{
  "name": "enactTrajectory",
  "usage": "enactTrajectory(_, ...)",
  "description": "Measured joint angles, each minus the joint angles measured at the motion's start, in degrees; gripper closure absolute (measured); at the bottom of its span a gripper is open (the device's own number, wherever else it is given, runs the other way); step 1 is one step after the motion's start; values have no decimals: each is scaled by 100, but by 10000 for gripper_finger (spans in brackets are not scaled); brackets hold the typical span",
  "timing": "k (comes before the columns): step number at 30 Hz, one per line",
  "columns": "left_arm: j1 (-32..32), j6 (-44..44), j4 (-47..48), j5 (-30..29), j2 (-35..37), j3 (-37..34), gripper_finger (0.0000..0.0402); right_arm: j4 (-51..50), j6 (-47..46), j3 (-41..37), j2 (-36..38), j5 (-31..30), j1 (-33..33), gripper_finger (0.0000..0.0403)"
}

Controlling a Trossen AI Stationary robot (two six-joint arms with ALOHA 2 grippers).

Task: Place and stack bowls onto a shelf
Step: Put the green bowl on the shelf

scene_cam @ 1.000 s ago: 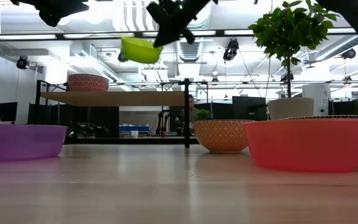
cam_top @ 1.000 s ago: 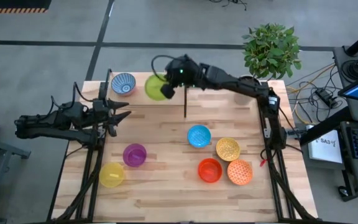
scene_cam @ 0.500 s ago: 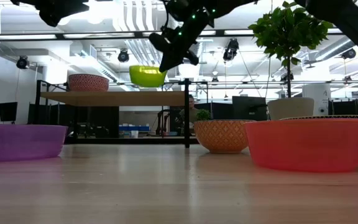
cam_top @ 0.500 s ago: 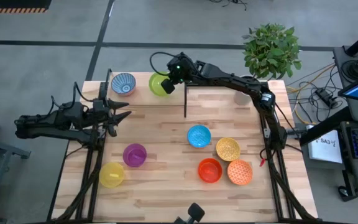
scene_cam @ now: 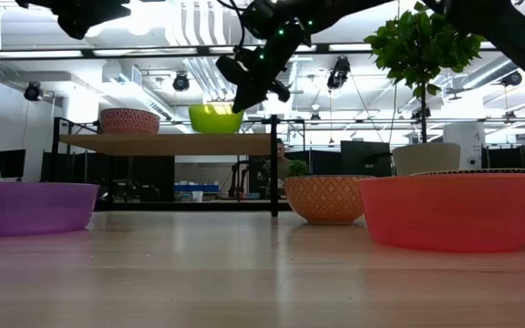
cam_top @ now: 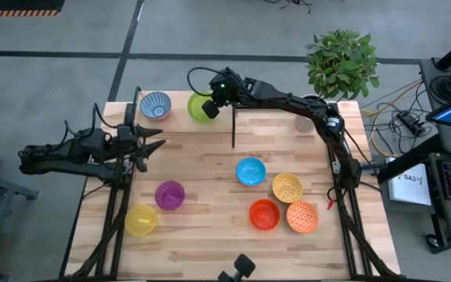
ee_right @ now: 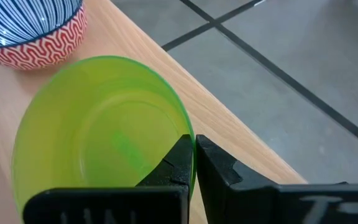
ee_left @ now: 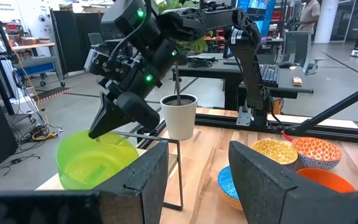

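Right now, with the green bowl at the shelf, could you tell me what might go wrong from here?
1. The right gripper pinches only the rim of the green bowl, so it may tip or drag when let go.
2. In the right wrist view, the bowl sits close to the shelf edge; a nudge could push it off.
3. The blue-white patterned bowl stands nearby and might be bumped.

The right arm reaches from its base at the right edge across to the far left-centre, its wrist tipped downward. The right claw [cam_top: 210,104] has its two dark fingers pinched together on the rim of the small round green bowl [cam_top: 200,107]. The left arm is held high over the left side, stretched rightward, the left claw [cam_top: 156,145] with fingers parted, holding nothing.
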State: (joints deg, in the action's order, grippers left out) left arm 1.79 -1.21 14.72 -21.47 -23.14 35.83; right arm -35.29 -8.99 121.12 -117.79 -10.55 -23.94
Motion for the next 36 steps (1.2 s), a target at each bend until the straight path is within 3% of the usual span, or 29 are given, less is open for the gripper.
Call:
enactTrajectory(5,1,-2,22,0,0,0,249,4,63,0,-29,-42,0,383)
enactTrajectory(18,1,-20,37,2,0,0,249,1,210,2,94,-148,3,299)
enactTrajectory(20,1,-22,49,1,0,0,249,0,482,9,163,60,47,296)
enactTrajectory(24,0,-22,97,0,0,-2,249,-172,1113,13,229,1223,252,301)
enactTrajectory(26,1,-22,101,0,0,-2,249,-346,1186,10,227,1389,376,313)
enactTrajectory(29,1,-22,101,0,0,-2,249,-338,1323,-89,168,1070,530,339)
enactTrajectory(36,1,-22,125,0,0,-2,249,-191,1563,-205,26,-364,695,391)
